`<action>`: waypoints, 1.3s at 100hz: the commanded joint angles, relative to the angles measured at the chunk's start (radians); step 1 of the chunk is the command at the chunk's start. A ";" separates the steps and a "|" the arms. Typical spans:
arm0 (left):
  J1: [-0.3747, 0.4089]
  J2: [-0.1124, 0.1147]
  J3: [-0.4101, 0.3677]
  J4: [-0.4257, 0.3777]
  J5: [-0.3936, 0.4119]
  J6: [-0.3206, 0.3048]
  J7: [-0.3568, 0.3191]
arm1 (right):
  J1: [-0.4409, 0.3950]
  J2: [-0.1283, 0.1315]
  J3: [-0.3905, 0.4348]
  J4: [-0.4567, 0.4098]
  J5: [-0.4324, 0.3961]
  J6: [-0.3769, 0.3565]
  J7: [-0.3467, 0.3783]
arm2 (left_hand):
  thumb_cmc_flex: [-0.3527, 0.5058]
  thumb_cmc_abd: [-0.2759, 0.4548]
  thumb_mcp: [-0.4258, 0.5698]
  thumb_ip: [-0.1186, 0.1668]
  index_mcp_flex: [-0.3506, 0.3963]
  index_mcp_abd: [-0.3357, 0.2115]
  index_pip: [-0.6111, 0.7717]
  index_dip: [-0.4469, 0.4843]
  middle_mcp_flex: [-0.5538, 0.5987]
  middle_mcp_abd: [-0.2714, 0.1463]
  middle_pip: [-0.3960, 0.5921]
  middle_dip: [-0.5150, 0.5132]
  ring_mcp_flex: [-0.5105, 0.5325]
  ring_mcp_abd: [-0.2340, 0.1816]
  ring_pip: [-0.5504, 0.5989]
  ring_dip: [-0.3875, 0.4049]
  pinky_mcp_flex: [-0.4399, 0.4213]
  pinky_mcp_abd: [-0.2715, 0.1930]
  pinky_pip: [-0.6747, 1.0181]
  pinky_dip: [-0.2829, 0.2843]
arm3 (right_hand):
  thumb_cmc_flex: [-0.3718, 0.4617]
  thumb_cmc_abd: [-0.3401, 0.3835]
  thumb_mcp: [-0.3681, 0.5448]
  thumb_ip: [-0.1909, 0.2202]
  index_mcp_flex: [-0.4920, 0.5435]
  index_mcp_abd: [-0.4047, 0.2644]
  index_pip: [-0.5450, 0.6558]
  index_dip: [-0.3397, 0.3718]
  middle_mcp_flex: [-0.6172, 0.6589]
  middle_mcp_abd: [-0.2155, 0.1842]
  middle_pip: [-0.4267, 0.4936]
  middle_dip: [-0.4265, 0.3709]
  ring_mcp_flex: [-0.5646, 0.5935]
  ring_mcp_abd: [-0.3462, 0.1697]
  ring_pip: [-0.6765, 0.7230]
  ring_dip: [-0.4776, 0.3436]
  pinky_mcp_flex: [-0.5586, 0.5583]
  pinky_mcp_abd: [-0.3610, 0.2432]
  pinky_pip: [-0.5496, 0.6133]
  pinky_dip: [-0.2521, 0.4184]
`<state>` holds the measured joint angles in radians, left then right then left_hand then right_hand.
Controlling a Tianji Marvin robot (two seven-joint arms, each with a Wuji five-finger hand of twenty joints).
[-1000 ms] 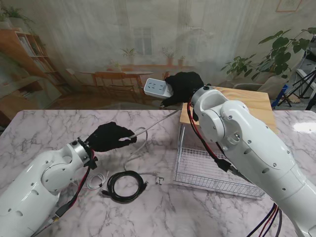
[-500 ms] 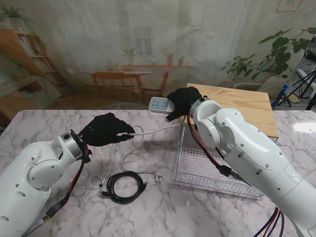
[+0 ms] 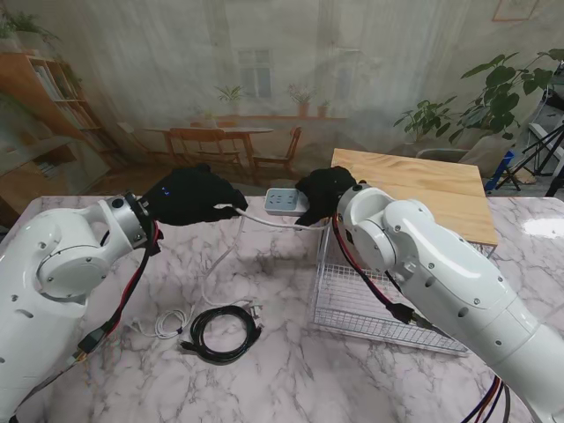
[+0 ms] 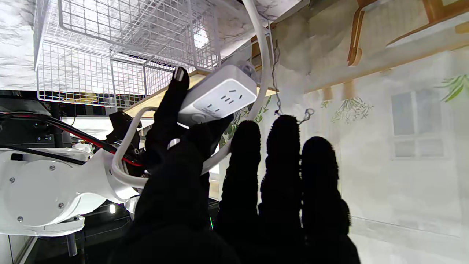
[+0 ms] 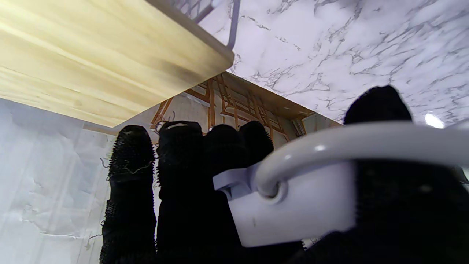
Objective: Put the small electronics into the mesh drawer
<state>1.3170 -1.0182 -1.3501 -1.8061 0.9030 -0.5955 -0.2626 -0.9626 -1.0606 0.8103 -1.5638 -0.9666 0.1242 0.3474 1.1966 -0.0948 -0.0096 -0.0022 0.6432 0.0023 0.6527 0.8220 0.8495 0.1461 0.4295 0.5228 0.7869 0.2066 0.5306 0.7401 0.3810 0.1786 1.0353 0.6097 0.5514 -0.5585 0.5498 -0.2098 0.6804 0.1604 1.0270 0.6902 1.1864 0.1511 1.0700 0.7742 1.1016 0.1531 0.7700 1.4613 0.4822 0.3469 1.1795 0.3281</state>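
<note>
My right hand (image 3: 324,192) is shut on a white power strip (image 3: 284,202), held in the air by the far left corner of the mesh drawer (image 3: 370,304). The right wrist view shows the strip's end (image 5: 293,209) with its white cord (image 5: 366,146) leaving it. My left hand (image 3: 198,196) is shut on that cord (image 3: 257,218) a short way left of the strip. From there the cord hangs to the table and ends in a plug (image 3: 257,307). In the left wrist view the strip (image 4: 220,97) shows its sockets beside the drawer (image 4: 128,36).
A wooden board (image 3: 414,181) lies over the drawer's frame at the far right. On the marble table (image 3: 291,379) nearer to me lie a coiled black cable (image 3: 220,332) and a small white cable (image 3: 167,322).
The right hand has lowered the power strip almost straight down, nearer the drawer's corner. The left hand has risen.
</note>
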 commanded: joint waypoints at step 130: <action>-0.390 -0.006 0.292 0.239 -0.060 0.153 -0.123 | -0.225 -0.010 0.118 -0.215 0.461 -0.081 -0.007 | 0.005 -0.007 0.001 -0.007 0.060 -0.047 -0.015 -0.096 0.115 -0.106 0.186 0.166 0.114 -0.050 0.203 0.184 0.084 -0.030 0.118 0.082 | 0.216 0.147 0.311 -0.022 0.109 -0.221 0.072 0.006 0.111 -0.078 0.103 -0.001 0.021 -0.066 0.080 0.003 0.010 0.041 0.023 0.017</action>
<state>0.9451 -1.0188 -1.0686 -1.5813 0.8511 -0.4526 -0.3634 -1.1849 -1.0686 0.9318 -1.7629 -0.5241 0.0373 0.3121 1.1774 -0.1071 -0.0121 -0.0022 0.6662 -0.0836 0.6217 0.7330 0.9289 0.0559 0.5866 0.6759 0.8792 0.1630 0.7036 0.9072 0.4586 0.1624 1.1221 0.6693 0.5514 -0.5585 0.5504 -0.2098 0.6807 0.1604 1.0270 0.6902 1.1875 0.1510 1.0699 0.7742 1.1018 0.1531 0.7700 1.4609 0.4868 0.3591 1.1805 0.3289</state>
